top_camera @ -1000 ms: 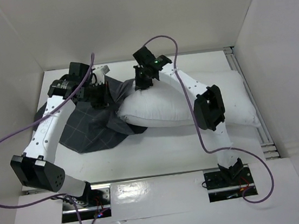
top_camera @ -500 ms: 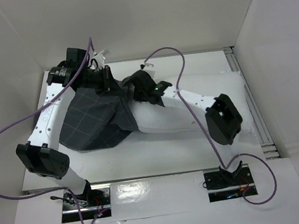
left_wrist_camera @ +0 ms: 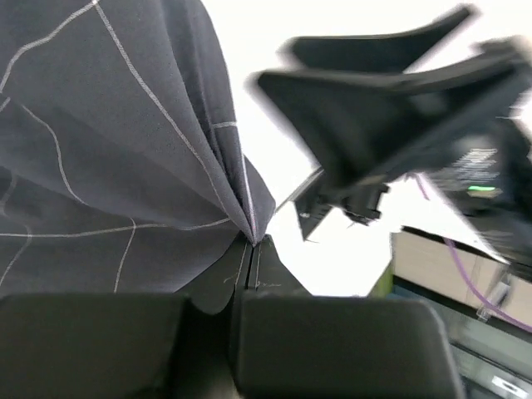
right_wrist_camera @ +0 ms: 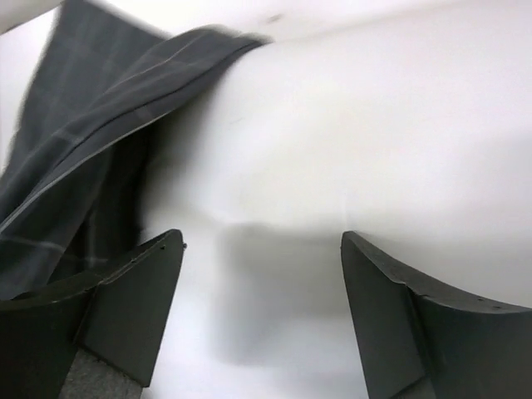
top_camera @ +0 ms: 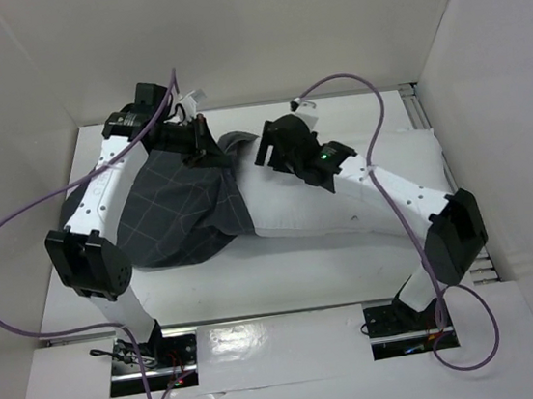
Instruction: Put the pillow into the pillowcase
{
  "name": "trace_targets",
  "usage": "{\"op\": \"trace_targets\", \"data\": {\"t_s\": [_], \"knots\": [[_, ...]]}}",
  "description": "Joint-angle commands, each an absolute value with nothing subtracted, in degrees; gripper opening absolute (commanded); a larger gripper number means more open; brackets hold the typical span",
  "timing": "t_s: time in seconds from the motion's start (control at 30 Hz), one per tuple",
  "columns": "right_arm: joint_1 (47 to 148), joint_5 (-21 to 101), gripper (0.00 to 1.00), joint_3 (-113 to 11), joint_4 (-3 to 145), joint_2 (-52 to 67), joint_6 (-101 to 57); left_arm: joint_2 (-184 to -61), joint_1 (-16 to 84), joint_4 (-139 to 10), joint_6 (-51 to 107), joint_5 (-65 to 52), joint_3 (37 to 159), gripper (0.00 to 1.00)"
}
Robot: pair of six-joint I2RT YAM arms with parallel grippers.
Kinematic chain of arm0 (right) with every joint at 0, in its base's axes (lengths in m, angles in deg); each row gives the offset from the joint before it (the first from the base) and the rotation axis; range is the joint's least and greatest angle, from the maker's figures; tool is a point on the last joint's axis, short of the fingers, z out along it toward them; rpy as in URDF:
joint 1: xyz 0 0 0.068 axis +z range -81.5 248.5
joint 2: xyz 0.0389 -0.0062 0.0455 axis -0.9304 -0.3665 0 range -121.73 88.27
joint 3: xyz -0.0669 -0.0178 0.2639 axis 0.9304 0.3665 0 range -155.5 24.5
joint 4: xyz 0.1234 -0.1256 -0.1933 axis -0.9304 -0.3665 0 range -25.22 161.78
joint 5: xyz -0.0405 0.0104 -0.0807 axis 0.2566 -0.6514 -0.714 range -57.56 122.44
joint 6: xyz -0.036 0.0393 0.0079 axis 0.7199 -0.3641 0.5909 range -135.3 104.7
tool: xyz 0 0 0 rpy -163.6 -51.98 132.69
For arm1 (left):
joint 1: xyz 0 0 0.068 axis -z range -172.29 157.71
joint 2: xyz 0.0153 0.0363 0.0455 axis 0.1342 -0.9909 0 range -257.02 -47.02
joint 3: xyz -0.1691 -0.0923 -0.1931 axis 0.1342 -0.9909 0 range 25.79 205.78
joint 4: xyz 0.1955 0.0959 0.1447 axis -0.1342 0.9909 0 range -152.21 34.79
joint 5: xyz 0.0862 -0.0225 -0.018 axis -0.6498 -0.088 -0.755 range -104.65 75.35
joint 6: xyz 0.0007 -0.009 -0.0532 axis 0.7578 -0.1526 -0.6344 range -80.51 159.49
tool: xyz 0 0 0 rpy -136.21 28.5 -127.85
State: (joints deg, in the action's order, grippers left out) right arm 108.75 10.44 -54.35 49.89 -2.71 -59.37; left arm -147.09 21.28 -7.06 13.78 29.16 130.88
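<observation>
Right hand (right_wrist_camera: 259, 249) opened, pulled back | one pillow (top_camera: 307, 209) | one pillowcase (top_camera: 171, 211)

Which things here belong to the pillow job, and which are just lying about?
Job: pillow; pillowcase; left gripper, shut on the pillowcase; right gripper, open over the pillow.
Lying about: purple cables; metal rail beside the table.
</observation>
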Motion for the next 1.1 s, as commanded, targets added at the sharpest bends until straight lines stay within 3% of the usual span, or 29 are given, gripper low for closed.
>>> {"op": "trace_targets", "data": {"t_s": [0.0, 0.07, 0.13, 0.17, 0.23, 0.8, 1.07], "knots": [[104.90, 1.26, 0.84, -58.55, 33.50, 0.56, -59.33, -149.41, 25.19, -6.15, 16.18, 22.38, 135.11, 0.01], [102.62, 0.54, 0.88, -60.75, 26.10, 0.56, -58.37, -151.77, 29.83, -1.94, 18.30, 11.66, 140.45, 0.19], [98.15, 0.54, 0.91, -63.65, 20.49, 0.03, -55.64, -155.64, 32.49, 4.12, 20.76, 5.59, 144.42, 0.48], [96.73, -0.25, 0.91, -64.35, 19.06, -0.49, -54.85, -155.65, 33.37, 4.84, 20.77, 0.78, 145.48, 0.72], [93.57, -1.30, 0.93, -64.36, 17.04, -0.50, -52.74, -155.65, 33.91, 4.85, 19.37, -1.02, 146.54, 0.84], [76.25, 4.84, 0.99, -54.52, 17.64, 5.74, -47.73, -168.39, 37.51, 2.39, 15.85, -20.45, 161.84, 0.88], [75.71, 8.26, 0.96, -46.35, 20.97, 5.74, -47.72, -173.22, 40.06, 0.98, 17.25, -25.38, 163.42, 0.83]]}}
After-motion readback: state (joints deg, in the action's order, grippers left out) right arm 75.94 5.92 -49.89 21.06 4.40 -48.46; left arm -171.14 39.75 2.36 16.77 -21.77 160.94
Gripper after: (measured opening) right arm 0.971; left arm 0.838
